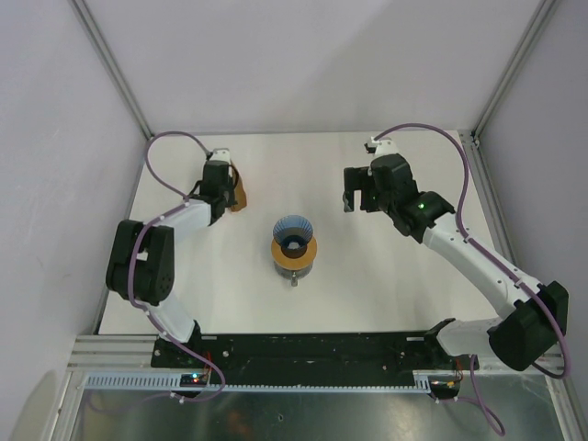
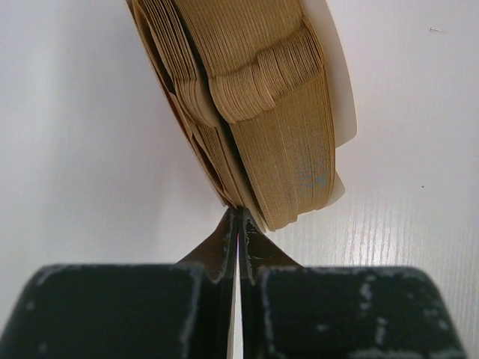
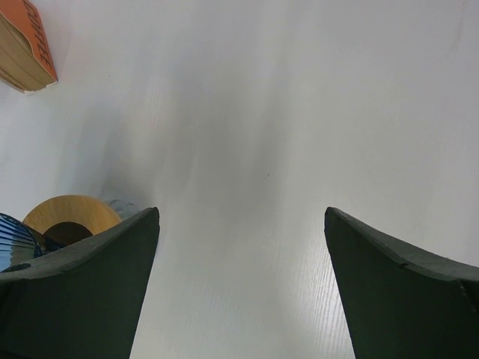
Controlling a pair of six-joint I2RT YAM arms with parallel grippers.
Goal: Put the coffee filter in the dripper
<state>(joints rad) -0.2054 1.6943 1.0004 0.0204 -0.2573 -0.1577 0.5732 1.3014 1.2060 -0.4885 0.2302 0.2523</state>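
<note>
The dripper [image 1: 294,241], a blue ribbed cone on an orange-brown ring collar, stands mid-table; its ring also shows at the left edge of the right wrist view [image 3: 71,215]. A stack of pale tan paper coffee filters [image 2: 254,90] sits in the orange-brown packet [image 1: 237,191] at the far left. My left gripper [image 1: 230,188] is at the packet. Its jaws [image 2: 238,218] are shut, and the tips pinch the lower edge of the filter stack. My right gripper [image 1: 356,204] hangs open and empty over bare table [image 3: 241,213], to the right of the dripper.
The packet also shows in the top left corner of the right wrist view [image 3: 30,45]. The white table [image 1: 413,294] is ringed by walls and an aluminium frame. The arm bases stand on the black rail at the near edge.
</note>
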